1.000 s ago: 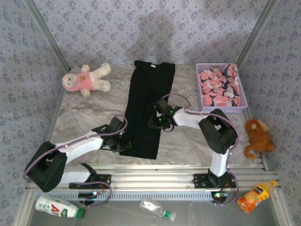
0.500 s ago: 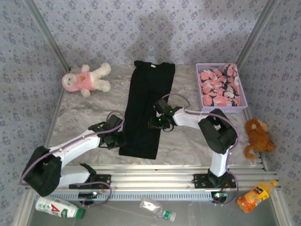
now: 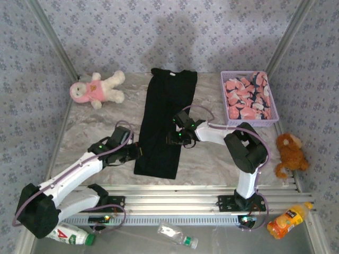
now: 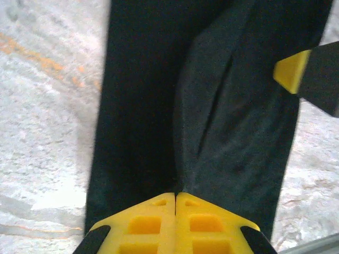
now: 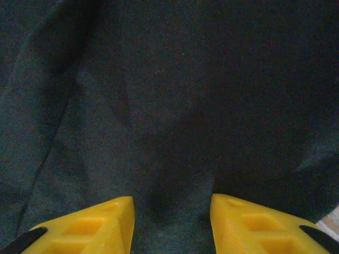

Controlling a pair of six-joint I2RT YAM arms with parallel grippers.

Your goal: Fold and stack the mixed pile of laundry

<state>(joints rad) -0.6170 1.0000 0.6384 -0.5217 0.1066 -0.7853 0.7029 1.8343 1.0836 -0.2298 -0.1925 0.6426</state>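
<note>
The black T-shirt [image 3: 164, 119] lies as a long narrow strip down the middle of the table. My left gripper [image 3: 136, 152] sits at its left edge, near the lower end. In the left wrist view its yellow fingertips [image 4: 175, 197] are pressed together on the cloth [image 4: 159, 95], and a crease runs up from them. My right gripper [image 3: 173, 138] is low over the strip's right side. It is open [image 5: 172, 203], with black cloth [image 5: 175, 95] between its fingers. The pink printed garment [image 3: 248, 98] lies bunched in the lavender basket [image 3: 233, 120] at the back right.
A pink-and-white plush toy [image 3: 98, 89] lies at the back left. A brown plush [image 3: 289, 153] is off the table's right edge. An orange juice bottle [image 3: 286, 221] and two plastic bottles [image 3: 66, 233] [image 3: 177, 236] lie in front of the rail.
My left arm has lifted, and its gripper has moved a little farther up the shirt's left edge. The right arm and the shirt look unchanged.
</note>
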